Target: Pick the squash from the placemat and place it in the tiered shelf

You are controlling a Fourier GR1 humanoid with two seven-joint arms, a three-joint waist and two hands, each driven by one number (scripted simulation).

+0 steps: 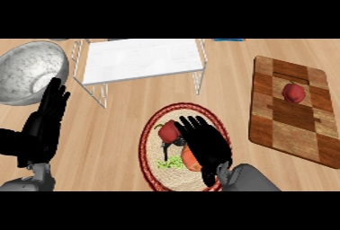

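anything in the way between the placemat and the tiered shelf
Nothing visible: only bare counter lies between the placemat and the tiered shelf. The bowl and cutting board sit off to either side.

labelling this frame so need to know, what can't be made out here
Head view only:
- squash: mostly hidden under right hand on the placemat; contact unclear
- tiered shelf: lower tier hidden by its top
- bowl: cut off by left edge
- blue thing at top edge: cut off, unidentifiable
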